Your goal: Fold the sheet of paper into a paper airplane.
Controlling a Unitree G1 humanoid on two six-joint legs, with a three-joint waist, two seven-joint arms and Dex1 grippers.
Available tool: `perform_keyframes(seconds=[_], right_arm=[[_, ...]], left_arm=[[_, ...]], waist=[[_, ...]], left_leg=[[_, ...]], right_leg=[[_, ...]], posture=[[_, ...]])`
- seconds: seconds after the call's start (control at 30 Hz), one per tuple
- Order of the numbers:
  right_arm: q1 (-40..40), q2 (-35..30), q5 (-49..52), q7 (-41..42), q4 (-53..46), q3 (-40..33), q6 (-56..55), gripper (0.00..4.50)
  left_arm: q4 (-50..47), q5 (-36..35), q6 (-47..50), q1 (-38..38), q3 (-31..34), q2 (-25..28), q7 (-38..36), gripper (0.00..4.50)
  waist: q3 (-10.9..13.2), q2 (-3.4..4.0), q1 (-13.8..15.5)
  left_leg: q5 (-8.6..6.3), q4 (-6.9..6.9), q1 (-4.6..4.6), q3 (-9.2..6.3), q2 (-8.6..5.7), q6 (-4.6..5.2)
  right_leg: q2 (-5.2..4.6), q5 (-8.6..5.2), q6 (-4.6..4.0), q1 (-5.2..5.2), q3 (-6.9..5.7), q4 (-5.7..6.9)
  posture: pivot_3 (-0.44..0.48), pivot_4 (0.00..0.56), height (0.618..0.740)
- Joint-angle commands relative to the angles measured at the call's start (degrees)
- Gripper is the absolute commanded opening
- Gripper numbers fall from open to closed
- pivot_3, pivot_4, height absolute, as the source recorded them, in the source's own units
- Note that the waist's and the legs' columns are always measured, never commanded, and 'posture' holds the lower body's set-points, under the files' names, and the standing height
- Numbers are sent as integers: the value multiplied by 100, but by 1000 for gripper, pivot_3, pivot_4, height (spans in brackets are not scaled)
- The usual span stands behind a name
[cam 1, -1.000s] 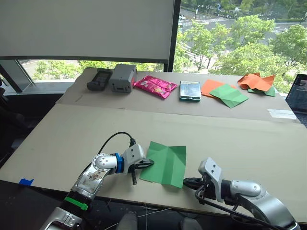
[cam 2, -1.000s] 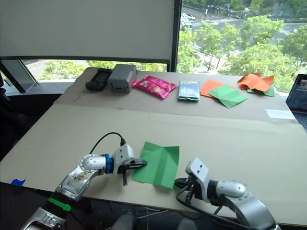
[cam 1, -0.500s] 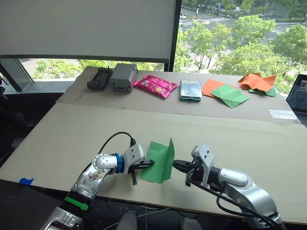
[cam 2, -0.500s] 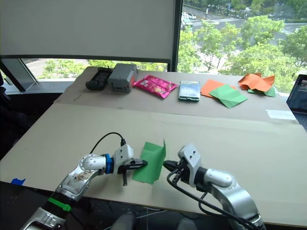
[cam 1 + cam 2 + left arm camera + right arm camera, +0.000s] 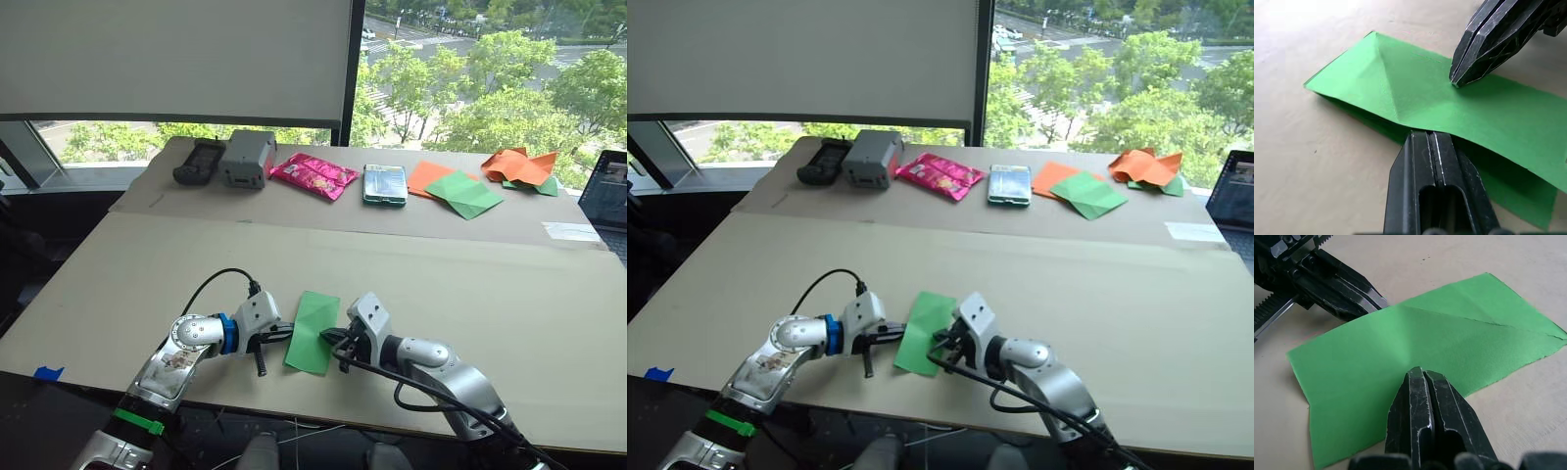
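Sheet position: I see the sheet of paper (image 5: 313, 331) folded in half lengthwise, lying near the front edge of the table (image 5: 490, 284), between my two grippers.
Left gripper: the left gripper (image 5: 284, 336) has its fingers pressed together at the sheet's left long edge; in the left wrist view the tips sit over the lower layer, with the upper layer just ahead. I cannot tell whether paper is pinched between them.
Right gripper: the right gripper (image 5: 330, 338) has its fingers together, tips pressing down on the upper layer and holding nothing.
Step in hand: I judge this to be flattening the lengthwise centre fold.
Method: I would keep the left tips as an anchor and draw the right tips along the fold with light downward pressure, since thin paper may skid or buckle.
Alignment check: the upper layer looks slightly offset from the lower one, so I would verify edges before creasing hard.
Surface: matte beige board, flat, with a seam across the middle.
Room: the far edge carries a phone (image 5: 378, 183), a pink packet (image 5: 315, 174), a grey box (image 5: 246, 158), orange papers (image 5: 519, 165) and a paler green folded paper (image 5: 464, 194); windows beyond show trees.
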Motion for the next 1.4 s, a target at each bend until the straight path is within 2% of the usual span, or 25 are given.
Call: perform_keyframes(seconds=[0.03,0.13,0.23,0.47,0.73,0.93,1.4], right_arm=[[31,-70,-89,14,91,100,180,37],[35,-54,-82,19,75,104,183,37],[34,-40,-92,28,99,119,175,37],[8,-55,-104,16,69,102,164,37],[-114,-133,-129,43,107,-64,-37,37],[-676,-92,-354,-112,1074,-243,-287,37],[-1298,162,-501,-48,2146,-315,-709,37]], left_arm=[[-562,-569,449,-88,571,175,-81,0],[-800,-1039,818,-219,869,137,-99,0],[-830,-1329,1025,-315,680,-167,-175,0],[-124,-768,532,-234,-74,-390,-353,0],[478,148,-341,-130,-714,-126,-527,0],[414,242,-415,-75,-787,-106,-532,0],[314,357,-480,81,-825,-94,-472,0]], waist=[[1,-2,3],[2,-7,13],[0,-10,18],[-1,-12,2],[-4,-10,17],[-9,-2,13],[-18,1,7]], left_leg=[[0,-1,0,0,0,0],[0,0,-3,0,0,-1],[0,0,-5,0,-1,-1],[2,1,-1,0,0,3],[0,1,-4,0,1,0],[0,1,-2,0,1,0],[0,1,9,0,0,1]], right_leg=[[0,-1,-1,-2,0,1],[0,-2,-3,-1,0,-1],[-1,-2,-4,1,0,-6],[4,-2,-4,-2,0,2],[3,-3,-5,-2,0,-2],[3,-3,-5,-2,1,-3],[3,-3,-5,8,1,4]], posture=[[0,150,713],[0,150,713],[0,150,713],[0,150,713],[0,150,713],[0,150,713],[0,150,713]])
